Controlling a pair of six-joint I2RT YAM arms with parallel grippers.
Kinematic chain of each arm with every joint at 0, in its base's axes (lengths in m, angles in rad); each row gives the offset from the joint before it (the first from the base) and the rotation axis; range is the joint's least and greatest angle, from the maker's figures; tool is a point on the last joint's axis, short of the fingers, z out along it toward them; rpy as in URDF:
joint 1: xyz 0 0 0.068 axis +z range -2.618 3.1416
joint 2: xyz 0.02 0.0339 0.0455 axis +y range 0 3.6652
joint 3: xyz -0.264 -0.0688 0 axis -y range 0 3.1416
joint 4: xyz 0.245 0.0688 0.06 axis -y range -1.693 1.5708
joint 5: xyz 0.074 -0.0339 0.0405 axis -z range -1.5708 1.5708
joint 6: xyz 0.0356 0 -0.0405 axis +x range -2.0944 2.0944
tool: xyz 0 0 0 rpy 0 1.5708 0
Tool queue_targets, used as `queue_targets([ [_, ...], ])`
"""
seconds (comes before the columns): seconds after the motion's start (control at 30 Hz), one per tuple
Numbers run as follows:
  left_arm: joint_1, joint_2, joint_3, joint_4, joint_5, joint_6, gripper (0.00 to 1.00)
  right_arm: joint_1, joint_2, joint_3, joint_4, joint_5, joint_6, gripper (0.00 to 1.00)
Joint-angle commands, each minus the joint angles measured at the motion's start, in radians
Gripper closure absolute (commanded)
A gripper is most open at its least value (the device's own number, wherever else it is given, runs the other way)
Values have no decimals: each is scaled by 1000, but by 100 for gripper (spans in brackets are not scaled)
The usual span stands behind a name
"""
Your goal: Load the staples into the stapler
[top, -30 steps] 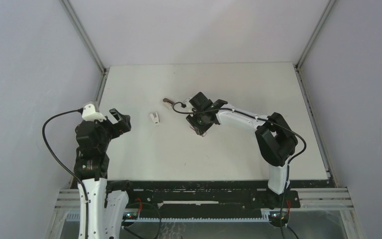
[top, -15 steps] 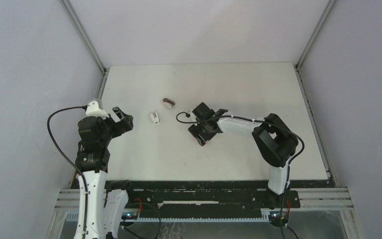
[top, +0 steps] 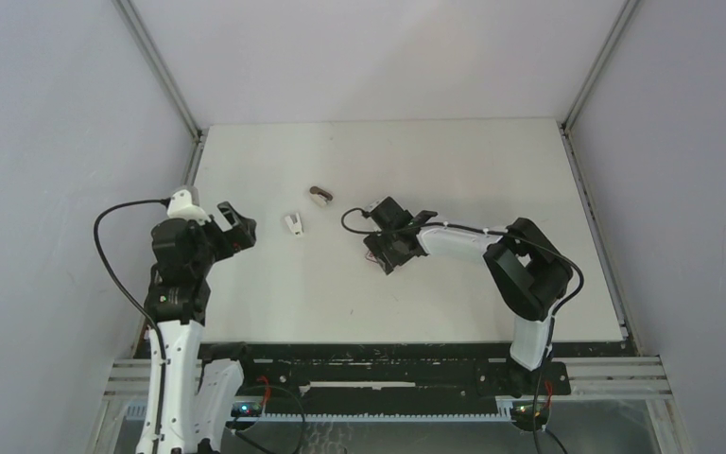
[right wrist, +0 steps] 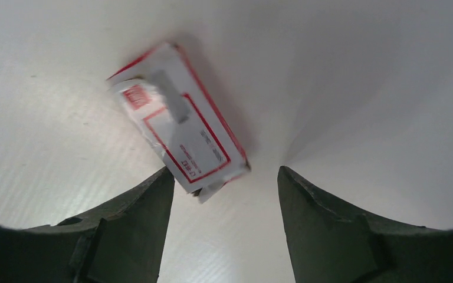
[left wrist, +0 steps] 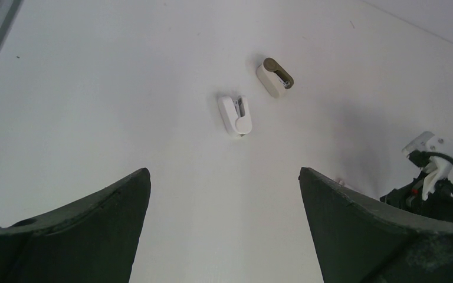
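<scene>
Right wrist shows the red-and-white cardboard staple box (right wrist: pixel 177 118) lying on the white table (right wrist: pixel 360 88) ahead of the right gripper (right wrist: pixel 225 172), jaws parted and empty; light, crushable, probably best pinched across its long sides.

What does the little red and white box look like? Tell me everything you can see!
The staples box is a small, flat, rectangular box that looks like cardboard. Its face is white with red edges, a red frame, a red square mark and tiny print. A small grey piece shows near its far end. It looks a bit blurred. It lies slanted on the white table, its near corner in the gap of the open right gripper. Whether a finger touches it cannot be told.
</scene>
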Motion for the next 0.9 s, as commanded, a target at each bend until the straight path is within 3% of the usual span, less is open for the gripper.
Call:
queue_targets([
  [0.0, -79, 22, -2, 58, 31, 19, 0, -73, -98, -15, 37, 20, 54, 36],
  [0.17, -315, 119, 68, 69, -17, 83, 0, -135, -192, -69, 101, -87, 87, 36],
  [0.5, -613, 463, 231, 190, 149, 283, 1, -399, -461, -463, 558, -606, 310, 36],
  [0.63, -722, 640, 311, 235, 215, 407, 2, -443, -455, -493, 597, -609, 347, 37],
  [0.87, -774, 978, 472, 335, 363, 374, 6, -444, -517, -523, 585, -492, 340, 39],
])
